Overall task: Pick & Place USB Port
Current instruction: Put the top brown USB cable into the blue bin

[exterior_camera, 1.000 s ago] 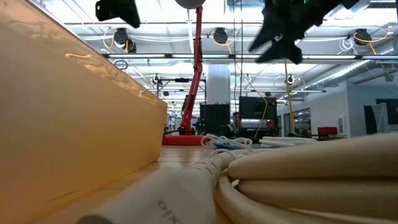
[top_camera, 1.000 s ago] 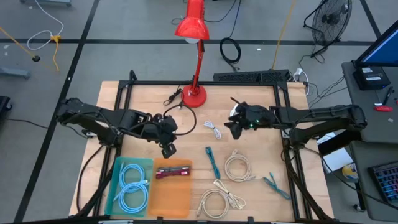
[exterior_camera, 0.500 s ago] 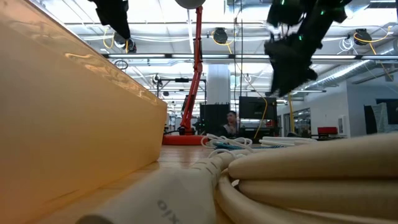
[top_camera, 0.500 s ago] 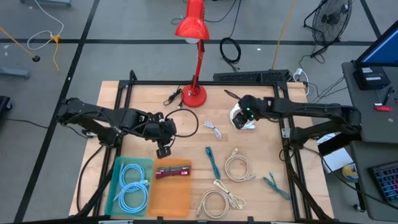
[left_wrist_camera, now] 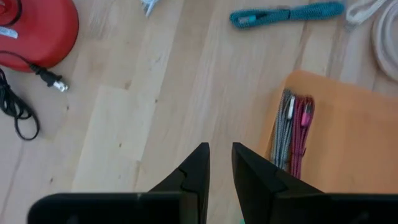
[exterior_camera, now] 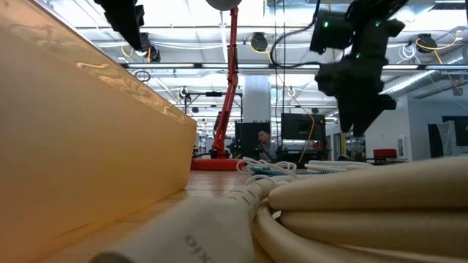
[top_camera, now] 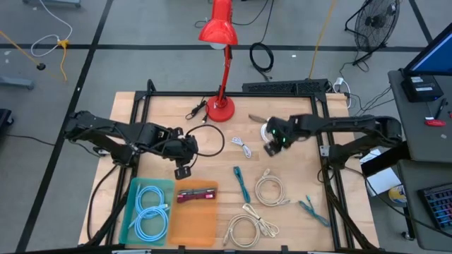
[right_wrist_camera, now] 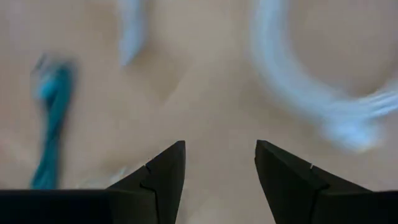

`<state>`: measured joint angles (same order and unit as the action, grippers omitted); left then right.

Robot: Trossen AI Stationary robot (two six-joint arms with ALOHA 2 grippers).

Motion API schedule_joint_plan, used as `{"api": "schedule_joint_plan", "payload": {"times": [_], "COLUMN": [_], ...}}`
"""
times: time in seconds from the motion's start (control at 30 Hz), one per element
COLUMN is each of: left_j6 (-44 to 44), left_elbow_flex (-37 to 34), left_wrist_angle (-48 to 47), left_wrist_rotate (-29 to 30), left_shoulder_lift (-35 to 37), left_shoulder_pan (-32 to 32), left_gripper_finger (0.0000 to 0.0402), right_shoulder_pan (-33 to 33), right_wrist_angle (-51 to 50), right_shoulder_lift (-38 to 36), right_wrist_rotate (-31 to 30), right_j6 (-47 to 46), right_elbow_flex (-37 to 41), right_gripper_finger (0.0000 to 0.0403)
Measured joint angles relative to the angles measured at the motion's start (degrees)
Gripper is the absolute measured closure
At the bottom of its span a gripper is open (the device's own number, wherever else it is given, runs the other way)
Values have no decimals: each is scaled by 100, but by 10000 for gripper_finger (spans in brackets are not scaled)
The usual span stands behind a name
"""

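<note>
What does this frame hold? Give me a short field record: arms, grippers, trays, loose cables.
left gripper: above bare wood beside the orange tray, fingers nearly together, empty
right gripper: over mid-table, open, empty
orange tray: holds a red-and-grey cable bundle
teal tray: holds coiled light-blue cables
loose on table: two beige cable coils, teal cable, small white cable
red desk lamp: at the table's far edge

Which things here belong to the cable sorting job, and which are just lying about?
Job:
- orange tray holding red cable
- green tray holding blue cables
- teal cable
- cream cables
- left pincer
- right pincer

Lying about:
- red lamp
- black cord
</note>
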<state>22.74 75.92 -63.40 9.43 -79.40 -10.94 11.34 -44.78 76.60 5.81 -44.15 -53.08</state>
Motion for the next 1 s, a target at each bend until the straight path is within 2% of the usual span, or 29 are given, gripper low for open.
{"api": "schedule_joint_plan", "payload": {"times": [0.07,0.2,0.33,0.47,0.7,1.0], "left_j6": [-21,-112,-244,-408,-469,-358], "left_elbow_flex": [-2,-6,-6,-6,-6,-6], "left_wrist_angle": [-61,-61,-43,4,13,22], "left_wrist_rotate": [0,2,4,5,7,-42], "left_shoulder_lift": [0,0,0,0,0,0], "left_shoulder_pan": [-4,0,0,4,4,1], "left_gripper_finger": [329,329,330,330,330,330], "right_shoulder_pan": [-531,-1609,-2465,-3029,-3493,-3584], "right_wrist_angle": [-13,-166,-192,-133,-41,130], "right_shoulder_lift": [8,4,4,17,494,1270], "right_wrist_rotate": [220,135,-296,-811,-1028,-1018], "right_j6": [-215,-899,-1973,-2805,-3302,-3268], "right_elbow_flex": [0,0,0,0,0,2], "right_gripper_finger": [220,220,220,220,220,220]}}
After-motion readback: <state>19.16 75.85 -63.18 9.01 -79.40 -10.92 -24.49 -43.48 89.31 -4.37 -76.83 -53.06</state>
